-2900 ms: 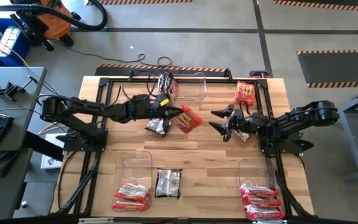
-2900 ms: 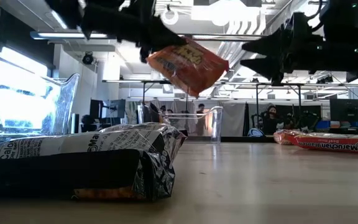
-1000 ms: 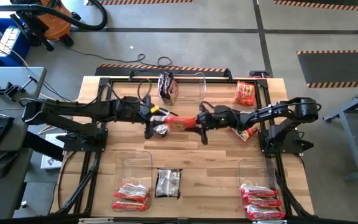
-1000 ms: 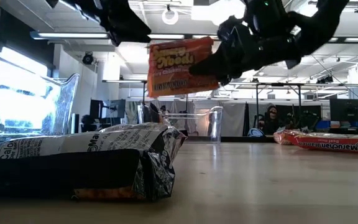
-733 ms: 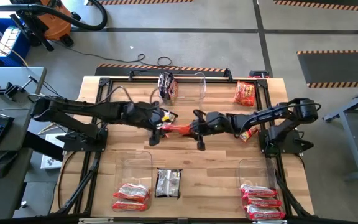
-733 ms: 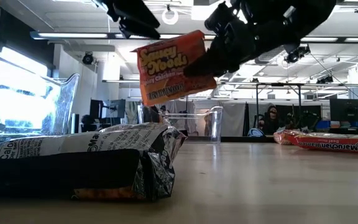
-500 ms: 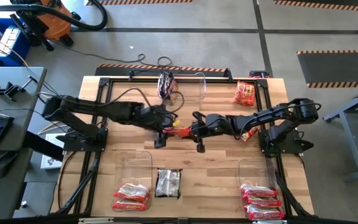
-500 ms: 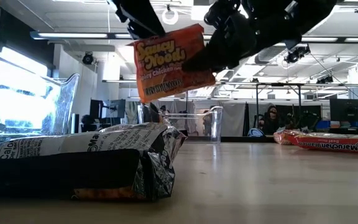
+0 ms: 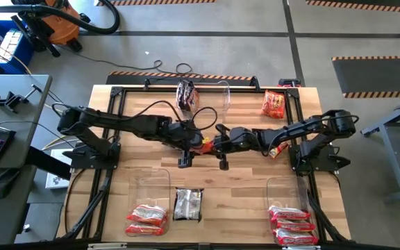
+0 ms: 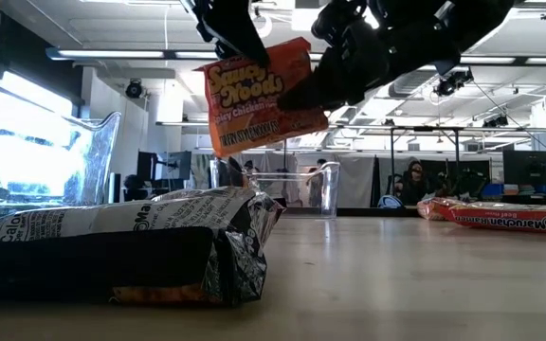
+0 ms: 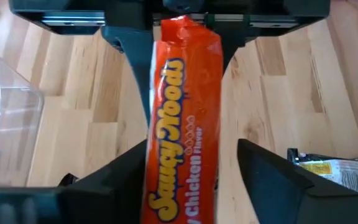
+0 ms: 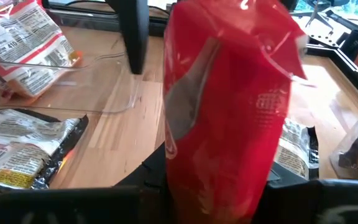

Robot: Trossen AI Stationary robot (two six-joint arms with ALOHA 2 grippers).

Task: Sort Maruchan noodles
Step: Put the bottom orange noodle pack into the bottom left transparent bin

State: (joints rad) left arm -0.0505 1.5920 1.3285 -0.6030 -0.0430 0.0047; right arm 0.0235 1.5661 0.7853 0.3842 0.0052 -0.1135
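Handover at mid-table, as I see it from my remote station. My right gripper [image 9: 222,147] is clamped on an orange-red packet [image 10: 259,95] of Maruchan noodles and holds it clear of the table [image 9: 248,184], label facing the low camera. In the right wrist view the same packet [image 12: 229,112] stands between that gripper's own fingers and fills the middle of the picture.

My left gripper [image 9: 185,146] meets it from the opposite side. In the left wrist view its fingers stand apart, one on each side of the packet [image 11: 180,118], with a gap showing between the right-hand finger and the wrapper; I see no grip from this side.

Just beside the left gripper, toward the table's far edge, a dark black-silver packet [image 9: 186,95] stands in a clear bin [image 9: 222,97]. Beyond the right arm, near the far corner, lies another orange-red packet [image 9: 273,104], and a further packet [image 9: 278,149] shows partly from under that arm.

Toward the near edge, well apart from both grippers: red-and-white packets [image 9: 146,220] in the left bin [image 9: 151,182], a black-silver packet [image 9: 187,204] in the middle, and a stack of red-and-white packets [image 9: 294,226] in the right bin [image 9: 283,187].
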